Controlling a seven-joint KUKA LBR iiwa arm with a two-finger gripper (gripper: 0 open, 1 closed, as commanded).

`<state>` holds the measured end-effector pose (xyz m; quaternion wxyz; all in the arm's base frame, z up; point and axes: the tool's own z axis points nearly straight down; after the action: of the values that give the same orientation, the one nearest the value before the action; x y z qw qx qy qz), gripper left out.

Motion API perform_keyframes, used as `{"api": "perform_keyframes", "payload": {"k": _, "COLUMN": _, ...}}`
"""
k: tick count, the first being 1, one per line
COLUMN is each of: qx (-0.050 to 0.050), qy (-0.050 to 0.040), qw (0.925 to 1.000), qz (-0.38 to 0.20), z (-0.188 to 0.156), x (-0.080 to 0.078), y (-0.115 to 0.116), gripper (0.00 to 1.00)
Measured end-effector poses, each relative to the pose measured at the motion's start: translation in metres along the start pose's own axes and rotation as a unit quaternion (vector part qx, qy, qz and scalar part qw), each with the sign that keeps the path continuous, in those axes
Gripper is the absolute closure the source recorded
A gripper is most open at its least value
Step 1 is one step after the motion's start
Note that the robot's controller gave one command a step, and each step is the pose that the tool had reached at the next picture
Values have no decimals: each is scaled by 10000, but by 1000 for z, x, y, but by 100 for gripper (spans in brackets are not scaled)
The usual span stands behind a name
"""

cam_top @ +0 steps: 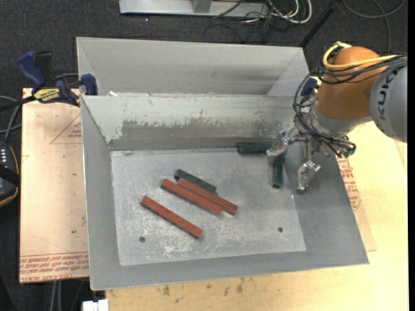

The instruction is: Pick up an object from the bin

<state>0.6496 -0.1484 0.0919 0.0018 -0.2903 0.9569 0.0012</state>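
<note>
My gripper [293, 161] hangs over the right part of the bin floor with its two metal fingers [305, 172] spread apart and nothing between them. A short dark green bar [277, 172] lies upright in the view, just left of the fingers. Whether a finger touches it I cannot tell. Another dark green bar [253, 148] lies crosswise at the foot of the back wall, left of the gripper.
In the middle of the bin lie two long red-brown bars side by side [200, 196] with a dark green bar [194, 180] behind them. A third red-brown bar [172, 216] lies nearer the front left. The arm's orange cover rises over the right wall.
</note>
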Motion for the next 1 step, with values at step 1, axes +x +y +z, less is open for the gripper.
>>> {"api": "perform_keyframes", "payload": {"k": 1, "qx": 5, "qy": -19, "qw": 9997, "qz": 232, "z": 19, "x": -6, "y": 6, "gripper": 0}}
